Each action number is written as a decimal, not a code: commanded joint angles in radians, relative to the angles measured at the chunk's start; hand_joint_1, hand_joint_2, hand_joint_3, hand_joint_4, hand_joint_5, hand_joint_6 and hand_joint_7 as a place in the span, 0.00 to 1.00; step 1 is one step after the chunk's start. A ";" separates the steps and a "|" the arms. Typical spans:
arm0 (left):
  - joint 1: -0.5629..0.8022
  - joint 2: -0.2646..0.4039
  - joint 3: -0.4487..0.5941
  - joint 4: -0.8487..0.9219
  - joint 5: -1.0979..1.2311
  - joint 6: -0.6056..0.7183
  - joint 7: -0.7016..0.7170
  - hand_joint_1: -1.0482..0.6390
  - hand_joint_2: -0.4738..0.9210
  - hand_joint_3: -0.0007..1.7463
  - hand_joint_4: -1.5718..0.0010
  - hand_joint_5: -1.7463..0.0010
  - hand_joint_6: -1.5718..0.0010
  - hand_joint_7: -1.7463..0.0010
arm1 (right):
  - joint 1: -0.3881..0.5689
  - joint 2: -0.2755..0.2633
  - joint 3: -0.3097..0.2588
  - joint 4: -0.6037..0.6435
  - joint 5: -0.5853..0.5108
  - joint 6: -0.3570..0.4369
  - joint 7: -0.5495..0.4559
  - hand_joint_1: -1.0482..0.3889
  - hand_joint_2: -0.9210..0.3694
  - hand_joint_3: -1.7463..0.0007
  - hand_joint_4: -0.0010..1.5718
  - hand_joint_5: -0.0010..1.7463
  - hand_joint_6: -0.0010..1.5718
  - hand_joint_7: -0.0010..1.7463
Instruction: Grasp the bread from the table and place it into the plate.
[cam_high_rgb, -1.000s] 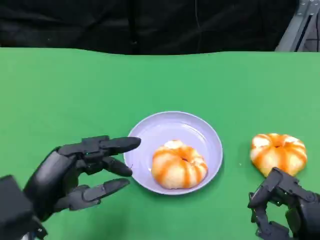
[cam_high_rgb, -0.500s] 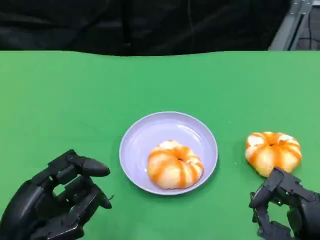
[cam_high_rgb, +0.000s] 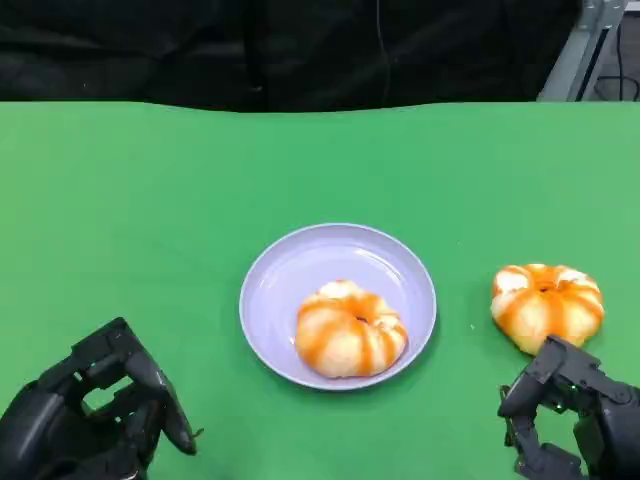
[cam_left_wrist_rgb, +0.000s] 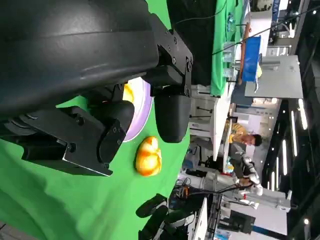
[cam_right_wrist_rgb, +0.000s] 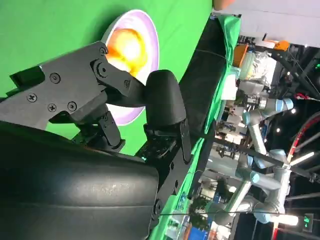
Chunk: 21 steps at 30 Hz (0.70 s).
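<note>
On the green counter (cam_high_rgb: 150, 200), one orange-striped bread (cam_high_rgb: 547, 304) lies to the right of the lavender plate (cam_high_rgb: 290, 270), apart from its rim. A second striped bread (cam_high_rgb: 350, 328) rests inside the plate, toward its near right side. Just in front of the bread on the counter, the right robot hand (cam_high_rgb: 565, 415) has its fingers curled in, holding nothing. At the near left, the left robot hand (cam_high_rgb: 95, 415) also has its fingers curled in, empty, well apart from the plate.
</note>
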 joint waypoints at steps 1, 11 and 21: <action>0.007 -0.005 0.012 0.002 0.007 -0.013 -0.011 0.69 0.79 0.82 0.52 0.00 0.62 0.00 | 0.001 -0.016 -0.010 -0.006 0.024 0.008 0.008 0.64 0.19 0.47 0.52 1.00 0.44 0.93; 0.010 -0.018 0.017 0.015 0.021 -0.017 -0.008 0.67 0.73 0.86 0.47 0.00 0.57 0.00 | -0.007 -0.019 -0.016 0.018 0.032 -0.013 0.014 0.63 0.20 0.47 0.52 1.00 0.44 0.93; 0.004 -0.019 0.015 0.026 0.024 -0.028 -0.021 0.68 0.73 0.87 0.47 0.00 0.58 0.00 | -0.005 -0.022 -0.016 0.020 0.034 -0.015 0.018 0.63 0.20 0.47 0.52 1.00 0.43 0.93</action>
